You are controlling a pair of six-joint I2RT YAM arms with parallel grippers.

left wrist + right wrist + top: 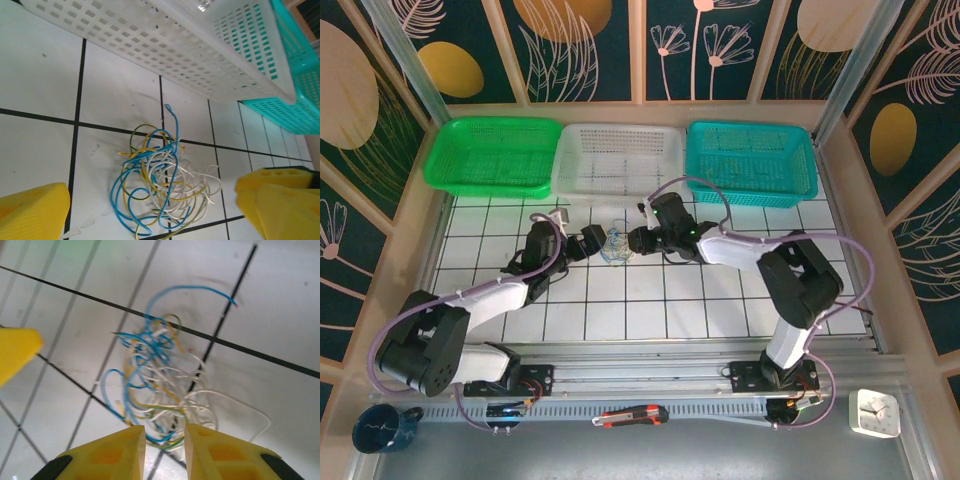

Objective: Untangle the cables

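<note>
The cables (615, 245) are a small tangle of thin blue, yellowish and white cords on the white tiled table (650, 300), between my two grippers. In the left wrist view the cables (160, 180) lie on the tiles inside the wide gap of my left gripper (152, 200), which is open with a yellow finger (30, 212) on each side, neither touching the cords. My right gripper (165, 432) is open too. Its yellow fingers (110, 455) stand at the near edge of the cables (155, 380), with a few strands at the mouth of the gap.
Three baskets line the back of the table: a green basket (492, 155), a white basket (618, 158) and a teal basket (750, 162). The white basket (200, 45) hangs close behind the tangle. A box cutter (632, 415), mug (382, 428) and clock (874, 412) lie by the near rail.
</note>
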